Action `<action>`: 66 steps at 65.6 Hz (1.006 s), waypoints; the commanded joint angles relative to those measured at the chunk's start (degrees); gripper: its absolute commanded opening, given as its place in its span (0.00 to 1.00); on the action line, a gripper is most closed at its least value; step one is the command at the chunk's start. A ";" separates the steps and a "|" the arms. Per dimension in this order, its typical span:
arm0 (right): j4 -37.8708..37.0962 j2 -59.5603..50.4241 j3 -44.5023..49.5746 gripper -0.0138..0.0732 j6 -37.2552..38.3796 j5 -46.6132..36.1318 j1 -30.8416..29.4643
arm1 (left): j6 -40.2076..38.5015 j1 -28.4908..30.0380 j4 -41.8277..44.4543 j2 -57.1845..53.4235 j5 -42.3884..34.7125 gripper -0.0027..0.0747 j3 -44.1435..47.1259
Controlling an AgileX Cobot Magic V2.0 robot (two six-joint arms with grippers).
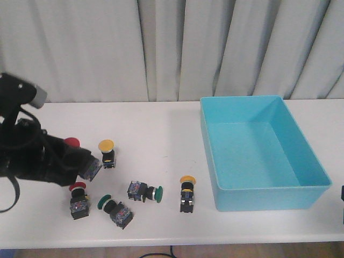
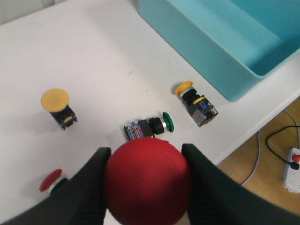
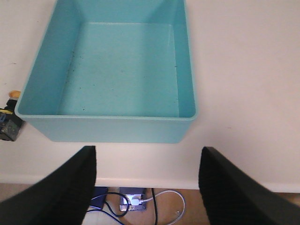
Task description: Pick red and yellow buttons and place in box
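Observation:
My left gripper (image 2: pixel 147 187) is shut on a red button (image 2: pixel 147 180), whose round cap fills the space between the black fingers (image 2: pixel 86 187). In the front view that gripper (image 1: pixel 83 160) hangs over the table's left side with the button's body (image 1: pixel 92 168) sticking out. On the table lie another red button (image 1: pixel 78 200), a yellow button (image 1: pixel 106 152) and a second yellow button (image 1: pixel 187 192). The turquoise box (image 1: pixel 215 161) stands at the right and holds nothing. My right gripper (image 3: pixel 147 187) is open over the table's front edge, near the box (image 3: pixel 28 89).
Two green-capped switches (image 1: pixel 145 192) (image 1: pixel 115 209) lie between the red and yellow ones near the front edge. A grey curtain hangs behind the table. Cables and a power strip (image 3: pixel 133 201) lie on the floor below the front edge.

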 commanded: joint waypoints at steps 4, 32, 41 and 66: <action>-0.31 0.41 -1.88 0.68 -0.14 -3.24 -0.14 | 4.43 -0.40 -6.91 -2.08 -4.62 0.25 2.01; -0.31 0.41 -1.88 0.68 -1.02 -2.28 -0.14 | 49.16 -2.44 -45.64 1.28 9.82 0.25 1.80; 2.31 0.67 -2.38 0.68 -6.07 -0.60 -0.14 | 54.96 -2.44 -45.49 1.28 9.83 0.25 1.80; 34.70 16.38 -10.95 0.80 -47.22 6.16 -0.14 | 55.39 -2.44 -45.49 1.28 9.83 0.25 1.80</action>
